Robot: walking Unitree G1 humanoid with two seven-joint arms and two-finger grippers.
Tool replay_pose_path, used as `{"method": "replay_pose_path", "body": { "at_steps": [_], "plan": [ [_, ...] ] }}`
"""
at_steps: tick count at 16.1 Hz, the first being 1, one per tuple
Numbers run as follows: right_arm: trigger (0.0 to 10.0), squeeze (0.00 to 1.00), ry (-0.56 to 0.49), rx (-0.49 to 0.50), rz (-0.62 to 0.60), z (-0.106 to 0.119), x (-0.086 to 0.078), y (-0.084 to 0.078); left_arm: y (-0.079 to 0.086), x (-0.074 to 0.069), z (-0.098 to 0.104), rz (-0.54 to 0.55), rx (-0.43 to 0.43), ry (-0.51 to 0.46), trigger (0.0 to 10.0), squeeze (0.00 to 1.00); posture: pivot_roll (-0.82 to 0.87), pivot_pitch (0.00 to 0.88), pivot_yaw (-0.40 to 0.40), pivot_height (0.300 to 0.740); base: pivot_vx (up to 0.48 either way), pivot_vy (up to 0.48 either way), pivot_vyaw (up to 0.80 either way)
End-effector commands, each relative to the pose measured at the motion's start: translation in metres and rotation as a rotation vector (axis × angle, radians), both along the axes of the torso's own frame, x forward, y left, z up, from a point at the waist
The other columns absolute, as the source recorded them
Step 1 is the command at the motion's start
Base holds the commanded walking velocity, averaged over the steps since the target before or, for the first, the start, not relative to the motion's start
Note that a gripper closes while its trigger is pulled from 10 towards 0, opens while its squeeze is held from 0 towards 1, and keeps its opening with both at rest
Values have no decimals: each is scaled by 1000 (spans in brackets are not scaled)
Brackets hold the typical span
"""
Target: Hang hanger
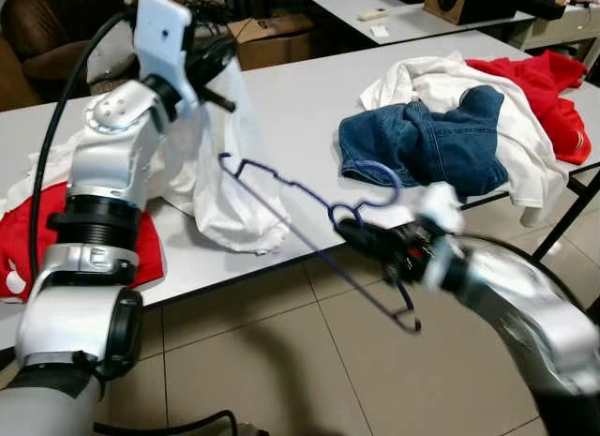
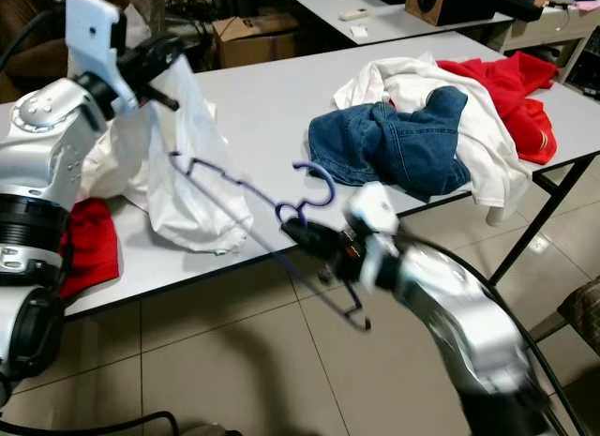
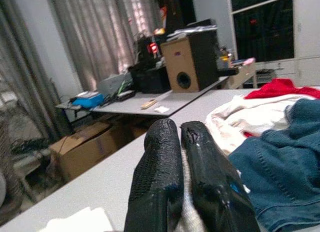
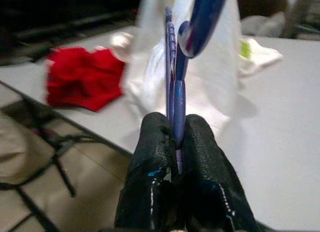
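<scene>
- The thin blue wire hanger point(image 1: 314, 232) is in the air at the front edge of the long white table point(image 1: 291, 108), its hook curling up near the right gripper and its far shoulder reaching towards the hanging white shirt.
- The right gripper point(image 4: 176, 137) has its two black fingers clamped together on the hanger's wire close under the hook; in the right wrist view the wire runs straight out from between the pads.
- The left gripper point(image 3: 181, 157) is lifted above the table's left part, its fingers pinched shut on a fold of the thin white cotton shirt point(image 1: 225, 173), which hangs from them with its lower hem resting on the tabletop.
- Judging by this, the step in hand looks like working the hanger's shoulder into the shirt, so the garment is not yet on the hanger.
- Risk: the wire is slim and held at a single point, so it could twist or slide between the pads if its far end catches on the cloth.
- Risk: the shirt is limp and its opening cannot be made out, so the hanger may push the fabric aside instead of entering it, or drag it out of the left pinch.
- Risk: the crumpled blue denim jeans point(image 1: 427, 141) lie just beside the hook, on a heap of white and red garments point(image 1: 534, 98), and a careless swing could snag them.
- A flat red cloth point(image 1: 141, 258) lies by the left arm at the table's near edge.
</scene>
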State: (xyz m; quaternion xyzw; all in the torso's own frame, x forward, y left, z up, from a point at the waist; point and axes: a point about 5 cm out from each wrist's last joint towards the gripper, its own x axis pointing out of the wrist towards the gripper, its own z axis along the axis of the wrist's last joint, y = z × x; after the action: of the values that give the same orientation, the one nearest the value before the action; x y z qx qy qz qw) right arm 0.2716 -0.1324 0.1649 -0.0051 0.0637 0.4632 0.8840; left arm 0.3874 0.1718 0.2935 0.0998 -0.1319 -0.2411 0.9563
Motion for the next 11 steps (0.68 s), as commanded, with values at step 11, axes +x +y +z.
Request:
{"method": "replay_pose_path", "body": {
  "at_steps": [11],
  "plan": [
    [10000, 0, -121, -169, -454, 9, 48, -61, 37, -11, 56, 156, -64, -198, 0, 0, -100, 0, 74, 740, 0, 0, 0]
  ]
}}
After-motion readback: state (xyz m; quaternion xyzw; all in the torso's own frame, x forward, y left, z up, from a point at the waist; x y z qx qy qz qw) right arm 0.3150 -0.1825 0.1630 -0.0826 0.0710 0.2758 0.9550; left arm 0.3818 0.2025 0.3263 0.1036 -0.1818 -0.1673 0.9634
